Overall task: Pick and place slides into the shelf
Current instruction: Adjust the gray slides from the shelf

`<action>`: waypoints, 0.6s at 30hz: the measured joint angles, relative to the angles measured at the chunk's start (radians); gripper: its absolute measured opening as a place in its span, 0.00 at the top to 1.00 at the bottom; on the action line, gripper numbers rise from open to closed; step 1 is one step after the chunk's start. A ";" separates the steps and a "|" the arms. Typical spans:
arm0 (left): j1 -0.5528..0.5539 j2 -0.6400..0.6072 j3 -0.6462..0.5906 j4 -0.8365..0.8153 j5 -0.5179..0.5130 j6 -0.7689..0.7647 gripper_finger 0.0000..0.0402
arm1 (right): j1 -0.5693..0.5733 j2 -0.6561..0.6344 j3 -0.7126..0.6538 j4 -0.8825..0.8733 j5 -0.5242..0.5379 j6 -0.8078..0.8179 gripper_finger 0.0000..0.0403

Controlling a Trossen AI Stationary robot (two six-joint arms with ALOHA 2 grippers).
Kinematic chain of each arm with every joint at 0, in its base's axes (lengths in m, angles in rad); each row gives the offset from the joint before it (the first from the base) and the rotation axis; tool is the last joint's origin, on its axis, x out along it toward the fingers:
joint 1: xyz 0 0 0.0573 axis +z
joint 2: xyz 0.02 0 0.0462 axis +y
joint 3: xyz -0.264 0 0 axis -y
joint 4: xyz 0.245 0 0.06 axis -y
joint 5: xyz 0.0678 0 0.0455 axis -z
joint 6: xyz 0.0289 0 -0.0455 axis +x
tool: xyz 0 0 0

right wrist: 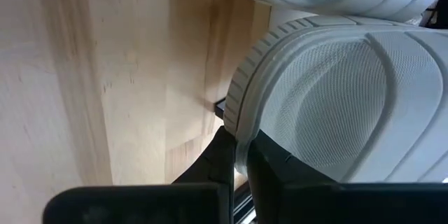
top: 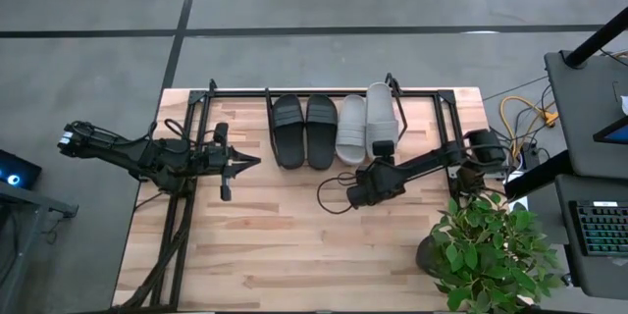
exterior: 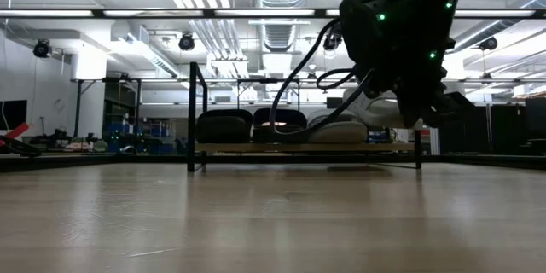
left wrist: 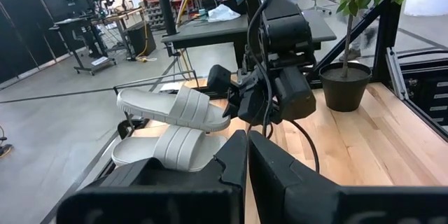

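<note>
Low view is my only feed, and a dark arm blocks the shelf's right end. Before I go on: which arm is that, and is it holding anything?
Observer: It is the right arm. Its jaws are shut on the near end of a light grey open-toe slide sandal.
Operator: Which slot is it over?
Observer: The right end of the low black wire-frame shelf, beside the other light grey slide. The matte black pair sits left of that.
Operator: And the left arm?
Observer: The left arm waits near the shelf's left end, jaws shut and empty.
</note>
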 joint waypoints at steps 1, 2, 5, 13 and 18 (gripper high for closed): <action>0.000 0.000 0.000 0.000 0.000 0.000 1.00 | 0.000 -0.005 0.000 0.000 0.002 0.001 0.96; 0.000 0.000 0.000 0.000 0.000 0.000 1.00 | 0.000 -0.012 0.000 -0.001 0.002 0.004 0.96; 0.000 0.000 0.000 0.000 0.001 0.000 1.00 | 0.000 -0.041 0.001 -0.029 0.007 0.039 0.97; 0.000 0.000 0.000 0.000 0.002 0.000 1.00 | 0.001 -0.108 0.000 -0.102 0.044 0.084 0.97; 0.000 0.000 0.000 0.001 0.002 0.000 1.00 | 0.013 -0.116 0.006 -0.126 0.075 0.071 0.97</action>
